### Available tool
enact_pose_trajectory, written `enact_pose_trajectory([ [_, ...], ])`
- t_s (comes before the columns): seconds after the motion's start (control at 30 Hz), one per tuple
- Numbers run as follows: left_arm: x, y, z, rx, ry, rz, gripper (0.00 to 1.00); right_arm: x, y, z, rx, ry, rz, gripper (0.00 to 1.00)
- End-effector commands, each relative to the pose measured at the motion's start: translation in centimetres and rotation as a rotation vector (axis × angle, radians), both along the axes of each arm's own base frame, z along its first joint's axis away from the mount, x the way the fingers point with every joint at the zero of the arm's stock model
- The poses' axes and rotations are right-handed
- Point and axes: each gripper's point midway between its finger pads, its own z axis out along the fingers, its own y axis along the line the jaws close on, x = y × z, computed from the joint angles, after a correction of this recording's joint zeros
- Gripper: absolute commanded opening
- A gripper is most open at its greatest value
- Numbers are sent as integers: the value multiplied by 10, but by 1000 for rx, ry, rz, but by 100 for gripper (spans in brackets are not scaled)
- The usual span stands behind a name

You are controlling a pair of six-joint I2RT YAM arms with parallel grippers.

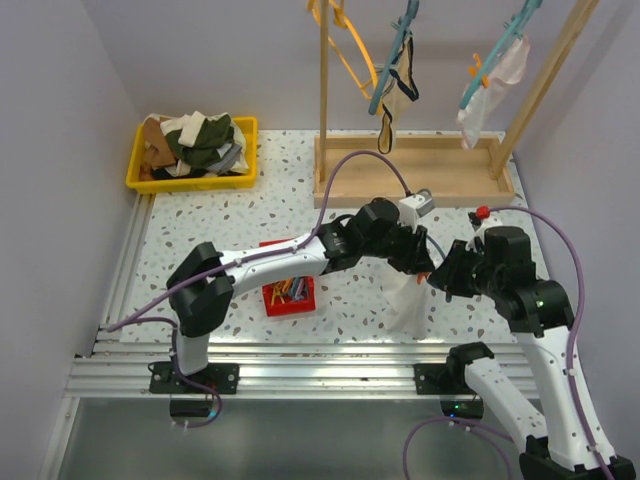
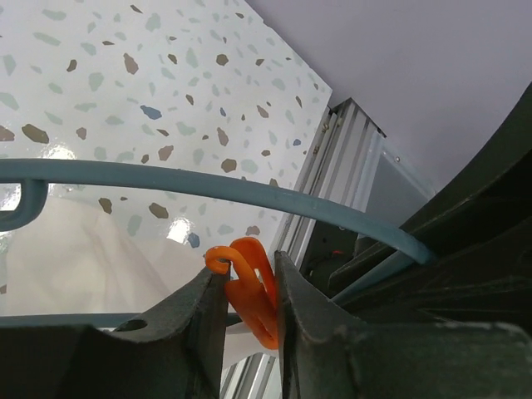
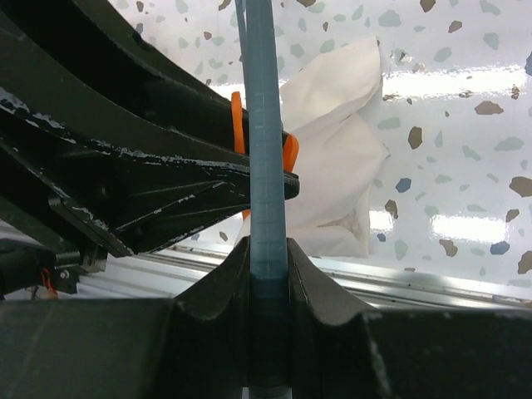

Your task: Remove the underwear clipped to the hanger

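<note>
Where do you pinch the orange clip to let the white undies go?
Squeeze the orange plastic clip across its two flat faces, at the end poking clear of the grey-blue hanger bar, coming from the side away from the white cloth.

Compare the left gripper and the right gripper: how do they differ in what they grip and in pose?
The left gripper pinches the small orange clip between its fingers; the right gripper is shut on the blue hanger. The left arm stretches far across the table; the right arm is bent close to its base. Both meet at one hanger, with the white underwear below it.
</note>
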Motion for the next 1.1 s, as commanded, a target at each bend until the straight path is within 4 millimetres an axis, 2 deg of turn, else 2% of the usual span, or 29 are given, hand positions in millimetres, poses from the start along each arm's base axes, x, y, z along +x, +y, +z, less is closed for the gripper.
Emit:
enact_pose_trajectory([
  [0.0, 25, 14, 13, 35, -86, 125, 28, 5, 3, 12, 22, -43, -5, 0],
  [0.1, 35, 22, 15, 35, -107, 196, 19, 6, 1, 6, 67, 0, -101, 0],
  [0.13, 37, 24, 22, 19, -117, 215, 18, 5, 1, 4, 82, 20, -134, 0],
  [0.37, 50, 42, 39, 8, -168, 327, 4, -10, 8, -16, 287, 192, -400, 0],
  [0.4, 53, 49, 49, -8, -177, 365, 3, -14, 8, -17, 328, 205, -451, 0],
  [0.47, 53, 60, 43, -4, -170, 404, 3, -18, 10, -19, 376, 227, -490, 0],
  [0.5, 55, 65, 61, -61, -174, 447, 3, -19, 12, -16, 425, 236, -534, 0],
  [0.57, 54, 77, 53, -78, -152, 492, 3, -23, 10, -13, 481, 227, -595, 0],
  [0.6, 53, 85, 65, -123, -132, 534, 3, -23, 10, -11, 527, 230, -638, 0],
  [0.63, 50, 91, 56, -133, -117, 550, 3, -23, 9, -7, 559, 208, -650, 0],
  [0.67, 49, 96, 54, -143, -102, 569, 4, -22, 7, -5, 572, 198, -673, 0],
  [0.7, 47, 102, 62, -183, -78, 601, 5, -21, 6, -3, 589, 192, -697, 0],
  [0.73, 43, 106, 50, -186, -58, 611, 6, -20, 5, -3, 588, 188, -702, 0],
  [0.77, 42, 108, 49, -198, -44, 619, 9, -20, 3, -3, 582, 190, -713, 0],
  [0.8, 38, 108, 54, -240, -14, 621, 10, -20, 4, -5, 574, 200, -714, 0],
  [0.83, 35, 109, 45, -239, 6, 616, 12, -17, 4, -4, 575, 190, -705, 0],
  [0.9, 30, 104, 42, -259, 49, 599, 18, -13, 9, -8, 563, 200, -670, 0],
  [0.93, 27, 102, 42, -278, 60, 589, 22, -10, 11, -7, 565, 188, -649, 0],
  [0.97, 24, 98, 42, -294, 80, 582, 29, -7, 13, -7, 550, 183, -616, 0],
  [1.03, 23, 96, 43, -311, 98, 580, 35, -5, 13, -7, 526, 169, -586, 0],
  [1.07, 23, 95, 46, -323, 103, 578, 45, -5, 12, -5, 496, 147, -557, 0],
])
